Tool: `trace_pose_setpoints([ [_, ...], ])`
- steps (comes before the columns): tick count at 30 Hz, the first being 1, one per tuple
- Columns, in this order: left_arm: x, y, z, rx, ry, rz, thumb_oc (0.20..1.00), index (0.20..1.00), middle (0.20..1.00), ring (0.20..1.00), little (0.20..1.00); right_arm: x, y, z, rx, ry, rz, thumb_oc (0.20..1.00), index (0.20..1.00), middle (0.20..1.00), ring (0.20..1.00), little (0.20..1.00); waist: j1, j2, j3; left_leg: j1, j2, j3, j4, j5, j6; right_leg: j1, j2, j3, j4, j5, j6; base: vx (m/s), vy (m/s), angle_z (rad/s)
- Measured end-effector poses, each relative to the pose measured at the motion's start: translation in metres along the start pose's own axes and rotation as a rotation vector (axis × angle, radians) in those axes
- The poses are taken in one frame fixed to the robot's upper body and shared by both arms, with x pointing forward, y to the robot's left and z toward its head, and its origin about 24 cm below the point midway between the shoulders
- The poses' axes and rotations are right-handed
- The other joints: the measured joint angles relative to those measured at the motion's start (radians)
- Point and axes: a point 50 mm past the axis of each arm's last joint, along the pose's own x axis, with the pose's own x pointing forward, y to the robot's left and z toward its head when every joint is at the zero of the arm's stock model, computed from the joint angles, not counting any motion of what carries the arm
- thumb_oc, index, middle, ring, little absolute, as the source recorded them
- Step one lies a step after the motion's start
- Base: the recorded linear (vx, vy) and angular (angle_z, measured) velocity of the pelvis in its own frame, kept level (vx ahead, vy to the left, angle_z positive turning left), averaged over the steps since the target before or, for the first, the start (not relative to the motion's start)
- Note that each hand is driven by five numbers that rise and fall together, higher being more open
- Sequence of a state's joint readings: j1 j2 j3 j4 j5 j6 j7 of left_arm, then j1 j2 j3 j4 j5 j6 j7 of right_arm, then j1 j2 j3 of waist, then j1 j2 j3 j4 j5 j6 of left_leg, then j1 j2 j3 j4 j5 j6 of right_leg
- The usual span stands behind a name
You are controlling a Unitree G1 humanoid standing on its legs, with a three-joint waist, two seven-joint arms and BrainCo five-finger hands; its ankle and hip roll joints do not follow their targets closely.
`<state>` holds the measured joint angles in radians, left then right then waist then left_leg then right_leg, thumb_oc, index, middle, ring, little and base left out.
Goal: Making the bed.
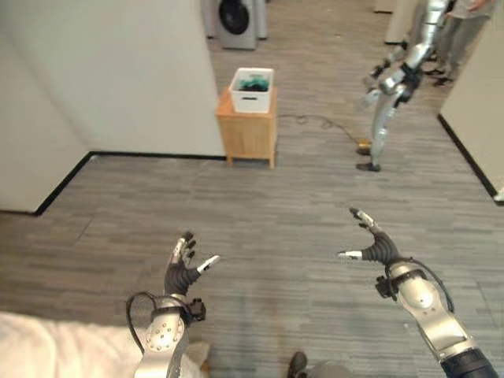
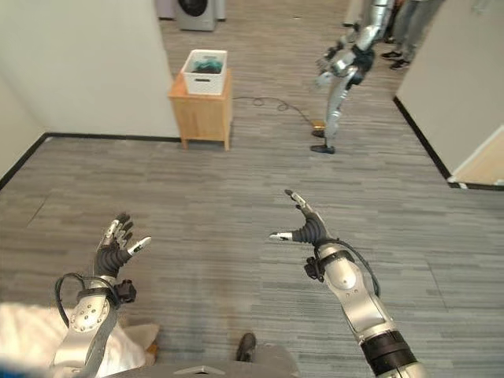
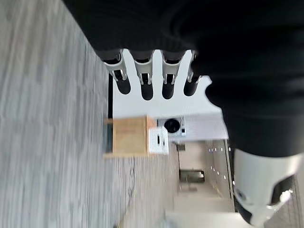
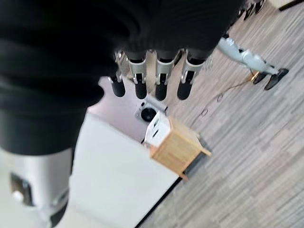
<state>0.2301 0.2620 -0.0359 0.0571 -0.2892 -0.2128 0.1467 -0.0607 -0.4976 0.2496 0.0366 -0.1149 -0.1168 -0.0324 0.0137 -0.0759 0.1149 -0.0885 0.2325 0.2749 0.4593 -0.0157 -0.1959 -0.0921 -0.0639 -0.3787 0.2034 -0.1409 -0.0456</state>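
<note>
Left eye view has the bed (image 1: 55,346) barely in shot, just a white rumpled corner cut off at the near left edge, beside the left arm. Left robot hand (image 1: 183,264) is up over bare grey floor (image 1: 276,228), fingers spread wide, holding nothing. Right robot hand (image 1: 372,244) is out to the right, well apart from it, also splayed wide and empty. Far ahead, a small wooden cabinet (image 1: 249,130) stands against the white wall (image 1: 126,71), and on top sits a white bin (image 1: 252,90) with something dark teal inside, too small to make out. Beyond it, a washing machine (image 1: 236,20) is cut off at the far edge. Far right, another humanoid robot (image 1: 394,87) stands with a person's legs (image 1: 457,39) behind it.
</note>
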Motion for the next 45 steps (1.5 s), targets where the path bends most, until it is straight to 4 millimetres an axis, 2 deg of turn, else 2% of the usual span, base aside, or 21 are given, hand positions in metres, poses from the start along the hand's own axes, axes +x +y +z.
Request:
trace_pose_setpoints([
  [1,-0.002,-0.002,-0.005,-0.02,0.027,0.002,1.0,1.0,1.0,1.0,1.0,0.0,0.005,-0.001,0.009,0.008,0.011,1.0,1.0,1.0,1.0,1.0,0.012,0.002,0.004,-0.02,0.007,-0.005,-0.004,-0.001,0.004,0.013,0.031,0.023,-0.015,0.0,-0.016,0.28,0.037,-0.54],
  [3,-0.007,-0.003,-0.013,-0.039,0.067,0.011,1.0,1.0,1.0,1.0,1.0,0.0,0.02,0.002,0.041,-0.002,0.046,1.0,1.0,1.0,1.0,1.0,0.051,-0.028,0.019,-0.055,-0.081,0.004,-0.171,0.015,0.031,0.062,0.03,0.056,-0.144,0.024,0.069,0.38,0.076,-0.56],
  [4,-0.007,-0.007,-0.015,-0.057,0.071,0.007,1.0,1.0,1.0,1.0,1.0,0.002,0.018,0.003,0.033,-0.009,0.041,1.0,1.0,1.0,1.0,1.0,0.066,-0.001,0.035,-0.072,-0.063,0.033,-0.218,0.023,0.041,0.07,0.037,0.014,-0.136,0.004,0.053,0.58,0.135,-0.38],
  [5,-0.002,-0.017,-0.016,-0.081,0.073,-0.013,1.0,1.0,1.0,1.0,1.0,0.008,0.01,0.005,0.0,-0.017,0.025,1.0,1.0,1.0,1.0,1.0,0.067,0.063,0.08,-0.102,0.012,0.136,-0.304,0.032,0.043,0.107,0.091,-0.005,-0.15,0.007,0.013,0.41,0.093,-0.23],
  [8,0.003,-0.017,-0.018,-0.094,0.1,-0.035,1.0,1.0,1.0,1.0,1.0,0.005,0.013,0.0,-0.034,0.003,0.039,1.0,1.0,1.0,1.0,1.0,0.068,0.067,0.087,-0.133,0.07,0.467,-0.331,0.075,0.11,0.2,0.119,-0.028,-0.187,-0.031,0.057,0.4,0.16,-0.07],
  [11,0.0,-0.013,-0.017,-0.074,0.106,-0.041,1.0,1.0,1.0,1.0,1.0,0.005,0.012,0.002,-0.051,-0.005,0.031,1.0,1.0,1.0,1.0,1.0,0.058,0.049,0.07,-0.109,0.013,0.475,-0.326,0.091,0.138,0.277,0.108,-0.006,-0.186,-0.053,0.077,0.33,0.193,-0.18],
  [12,0.002,-0.014,-0.017,-0.084,0.108,-0.036,1.0,1.0,1.0,1.0,1.0,0.005,0.016,0.001,-0.05,0.001,0.039,1.0,1.0,1.0,1.0,1.0,0.05,0.04,0.06,-0.073,-0.05,0.485,-0.29,0.064,0.2,0.279,0.071,-0.033,-0.094,-0.074,0.117,0.18,0.19,-0.11],
  [14,0.0,-0.024,-0.019,-0.131,0.117,-0.047,1.0,1.0,1.0,1.0,1.0,0.001,0.02,-0.003,-0.069,0.018,0.07,1.0,1.0,1.0,1.0,1.0,0.03,0.119,0.014,-0.008,-0.108,0.477,-0.388,0.049,0.323,0.193,0.03,-0.091,0.212,-0.106,0.188,0.31,0.182,0.11],
  [15,0.009,-0.023,-0.009,-0.122,0.076,-0.049,1.0,1.0,1.0,1.0,1.0,-0.004,0.029,0.003,-0.04,0.0,0.083,1.0,1.0,1.0,1.0,1.0,0.011,0.07,0.014,0.076,-0.194,0.388,-0.459,0.024,0.348,0.079,-0.116,-0.119,0.603,0.009,0.204,0.5,0.116,0.68],
  [17,0.015,-0.025,-0.002,-0.117,0.051,-0.053,1.0,1.0,1.0,1.0,1.0,-0.01,0.034,0.004,-0.02,0.0,0.09,1.0,1.0,1.0,1.0,1.0,-0.035,0.054,0.024,0.132,-0.229,0.285,-0.47,0.005,0.329,-0.005,-0.214,-0.079,0.785,0.065,0.215,0.34,-0.012,1.31],
  [20,0.023,-0.02,0.009,-0.106,0.003,-0.028,1.0,1.0,1.0,1.0,1.0,-0.006,0.033,0.003,-0.015,0.007,0.07,1.0,1.0,1.0,1.0,1.0,-0.056,0.074,0.035,0.178,-0.233,0.104,-0.48,0.001,0.277,-0.143,-0.274,0.027,0.599,0.008,0.204,0.31,-0.25,1.59],
  [23,0.028,-0.013,0.011,-0.092,-0.006,0.006,1.0,1.0,1.0,1.0,1.0,-0.003,0.027,0.001,-0.023,0.013,0.045,1.0,1.0,1.0,1.0,1.0,-0.067,0.113,0.062,0.164,-0.203,-0.12,-0.489,0.004,0.237,-0.128,-0.18,0.15,0.098,0.018,0.222,0.48,-0.329,1.97],
  [25,0.035,-0.015,0.01,-0.095,0.0,0.01,1.0,1.0,1.0,1.0,1.0,-0.003,0.026,-0.01,-0.033,0.061,0.044,1.0,1.0,1.0,1.0,1.0,-0.071,0.135,0.077,0.159,-0.176,-0.278,-0.49,-0.009,0.223,-0.082,-0.076,0.334,-0.187,0.055,0.217,0.5,-0.197,2.5],
  [26,0.037,-0.016,0.007,-0.103,0.013,0.026,1.0,1.0,1.0,1.0,1.0,-0.002,0.025,-0.017,-0.031,0.095,0.033,1.0,1.0,1.0,1.0,1.0,-0.074,0.137,0.086,0.151,-0.17,-0.423,-0.479,-0.029,0.241,-0.062,-0.017,0.529,-0.312,0.098,0.217,0.39,-0.182,2.91],
  [28,0.036,-0.006,0.008,-0.065,0.009,0.045,1.0,1.0,1.0,1.0,1.0,0.0,0.028,-0.018,0.005,0.114,0.02,1.0,1.0,1.0,1.0,1.0,-0.091,0.027,0.1,0.173,-0.225,-0.382,-0.455,0.02,0.198,-0.026,-0.082,0.583,-0.307,0.143,0.213,0.34,-0.166,3.25],
  [29,0.032,-0.003,0.003,-0.056,0.031,0.056,1.0,1.0,1.0,1.0,1.0,0.0,0.028,-0.018,0.012,0.116,0.017,1.0,1.0,1.0,1.0,1.0,-0.092,0.018,0.103,0.204,-0.217,-0.399,-0.476,0.007,0.18,-0.001,-0.083,0.575,-0.286,0.236,0.21,0.3,-0.198,2.51],
  [34,0.014,0.005,-0.007,-0.049,0.076,0.089,1.0,1.0,1.0,1.0,1.0,0.017,0.007,-0.004,0.031,0.05,-0.059,1.0,1.0,1.0,1.0,1.0,-0.066,0.08,0.092,0.244,-0.143,-0.302,-0.531,0.061,0.161,0.012,-0.002,0.406,-0.235,0.23,0.147,0.22,-0.271,1.13],
  [38,0.024,-0.005,0.004,-0.071,0.028,0.065,1.0,1.0,1.0,1.0,1.0,0.017,-0.002,-0.004,0.068,0.048,-0.092,1.0,1.0,1.0,1.0,1.0,-0.098,0.037,0.112,0.185,-0.117,-0.245,-0.396,0.094,0.072,0.096,-0.008,0.314,-0.281,0.212,0.116,0.01,-0.087,0.56],
  [39,0.033,-0.012,0.014,-0.08,-0.014,0.042,1.0,1.0,1.0,1.0,1.0,0.015,-0.008,-0.007,0.057,0.055,-0.108,1.0,1.0,1.0,1.0,1.0,-0.119,0.018,0.117,0.131,-0.119,-0.155,-0.334,0.092,0.05,0.101,-0.029,0.281,-0.302,0.221,0.11,-0.02,-0.06,0.81],
  [42,0.035,-0.016,0.021,-0.081,-0.047,0.024,1.0,1.0,1.0,1.0,1.0,0.012,-0.016,-0.003,0.062,0.036,-0.126,1.0,1.0,1.0,1.0,1.0,-0.154,0.05,0.115,0.112,-0.096,0.121,-0.406,0.09,0.058,0.077,-0.034,0.241,-0.302,0.229,0.098,0.03,-0.013,0.44],
  [45,0.032,-0.014,0.022,-0.077,-0.049,0.014,1.0,1.0,1.0,1.0,1.0,0.006,-0.021,-0.007,0.061,0.051,-0.149,1.0,1.0,1.0,1.0,1.0,-0.185,0.126,0.112,0.152,-0.094,0.131,-0.521,0.077,0.116,0.079,-0.002,0.211,-0.302,0.233,0.109,0.06,0.064,0.18],
])
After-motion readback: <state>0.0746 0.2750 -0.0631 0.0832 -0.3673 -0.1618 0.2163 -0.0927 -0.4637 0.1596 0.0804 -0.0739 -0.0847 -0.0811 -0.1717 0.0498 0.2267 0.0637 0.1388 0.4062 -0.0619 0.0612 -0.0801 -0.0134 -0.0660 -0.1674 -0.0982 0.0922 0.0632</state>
